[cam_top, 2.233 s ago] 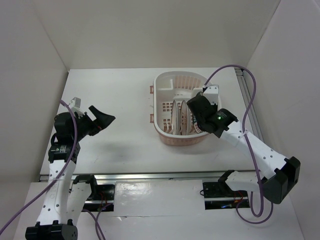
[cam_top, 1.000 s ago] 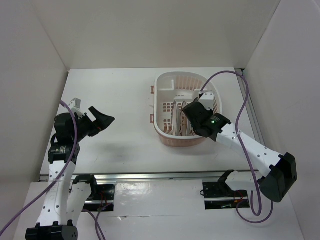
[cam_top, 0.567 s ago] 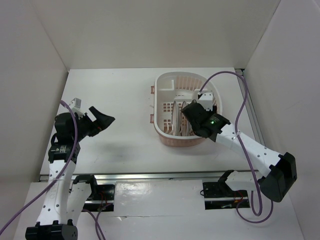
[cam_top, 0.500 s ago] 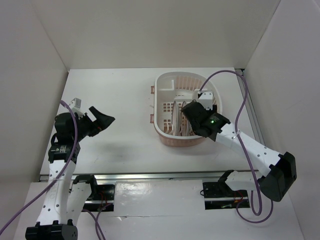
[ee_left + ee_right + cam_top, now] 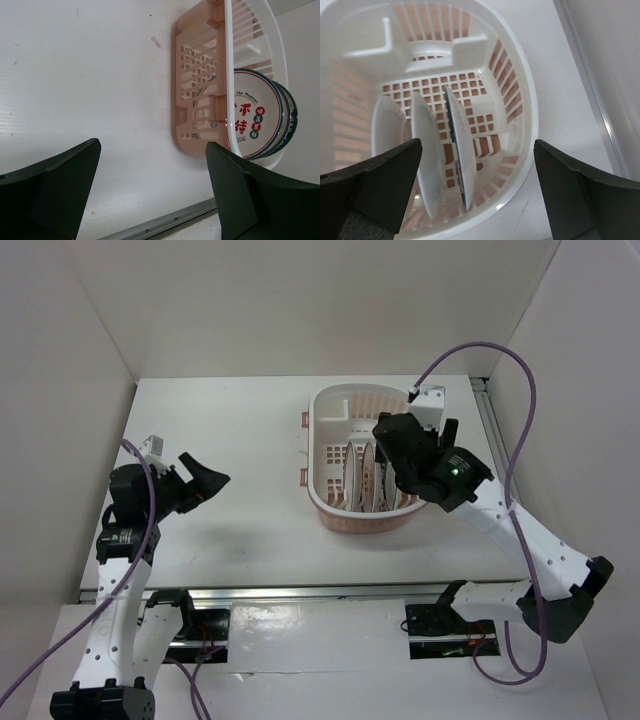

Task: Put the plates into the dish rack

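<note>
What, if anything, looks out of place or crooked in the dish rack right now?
Nothing stands out. All three plates stand on edge, side by side, inside the dish rack. None has tipped over, and no damage shows.

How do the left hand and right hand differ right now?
The left hand hangs over bare table, apart from the dish rack; the right hand is above the rack's interior. The left hand views the rack from outside; the right hand looks down on the three standing plates. Both are open and empty.
</note>
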Robot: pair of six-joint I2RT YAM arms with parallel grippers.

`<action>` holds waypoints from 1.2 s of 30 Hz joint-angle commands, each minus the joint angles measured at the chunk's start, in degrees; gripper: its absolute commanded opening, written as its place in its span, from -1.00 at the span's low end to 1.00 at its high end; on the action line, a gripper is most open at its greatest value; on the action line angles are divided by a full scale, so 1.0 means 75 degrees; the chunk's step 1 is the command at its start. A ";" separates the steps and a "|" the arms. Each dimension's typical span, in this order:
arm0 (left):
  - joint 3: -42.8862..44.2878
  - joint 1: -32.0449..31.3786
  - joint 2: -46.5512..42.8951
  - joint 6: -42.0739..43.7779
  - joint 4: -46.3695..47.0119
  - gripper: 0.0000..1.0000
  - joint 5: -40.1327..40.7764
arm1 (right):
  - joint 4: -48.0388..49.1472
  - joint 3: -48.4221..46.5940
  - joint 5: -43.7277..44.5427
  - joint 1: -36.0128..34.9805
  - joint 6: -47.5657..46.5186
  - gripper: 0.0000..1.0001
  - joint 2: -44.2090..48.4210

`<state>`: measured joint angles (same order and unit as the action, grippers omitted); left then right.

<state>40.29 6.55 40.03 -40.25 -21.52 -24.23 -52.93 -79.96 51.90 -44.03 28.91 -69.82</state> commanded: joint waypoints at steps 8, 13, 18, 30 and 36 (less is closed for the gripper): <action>0.2159 -0.0006 -0.0659 0.1252 -0.1910 1.00 0.1261 | -0.0384 -0.0507 -0.2243 -0.0680 -0.0866 1.00 0.2369; 0.2456 -0.0158 -0.1305 0.1324 -0.2404 1.00 0.1520 | -0.1191 -0.0622 -0.2174 -0.0177 -0.0842 1.00 0.3894; 0.2526 -0.0228 -0.1681 0.1324 -0.2884 1.00 0.1602 | -0.2259 -0.0974 -0.2396 0.0878 -0.1357 1.00 0.4071; 0.3546 -0.0474 -0.2103 0.1324 -0.3986 1.00 0.1859 | -0.2411 -0.0975 -0.3053 0.1463 -0.1370 1.00 0.4820; 0.3639 -0.0474 -0.2173 0.1324 -0.3986 1.00 0.2047 | -0.2412 -0.1045 -0.3533 0.2003 -0.1440 1.00 0.5079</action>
<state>66.76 3.20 23.90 -31.46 -51.09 -10.09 -69.78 -87.00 27.75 -30.28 19.42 -32.12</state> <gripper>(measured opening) 1.000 0.999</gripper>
